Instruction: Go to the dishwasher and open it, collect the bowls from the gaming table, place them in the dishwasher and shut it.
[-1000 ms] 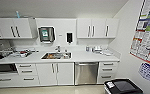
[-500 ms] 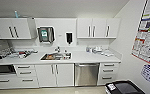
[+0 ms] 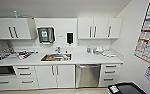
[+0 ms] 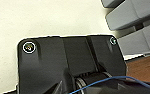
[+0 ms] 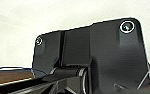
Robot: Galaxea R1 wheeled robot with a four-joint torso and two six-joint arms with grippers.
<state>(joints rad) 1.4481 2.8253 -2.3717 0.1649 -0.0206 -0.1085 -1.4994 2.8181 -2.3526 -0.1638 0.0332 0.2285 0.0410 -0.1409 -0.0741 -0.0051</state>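
dishwasher [image 3: 88,75]: door closed, under bench [image 3: 91,58], right of sink [image 3: 56,57] | end effectors: finger state cannot be told

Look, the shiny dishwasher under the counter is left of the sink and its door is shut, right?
Not quite. In the head view the dishwasher sits under the counter to the right of the sink, not the left. Its door is shut, as you said.

No text can be read anywhere. The posters [image 3: 149,37] at the frame's right edge carry print too blurred to make out.
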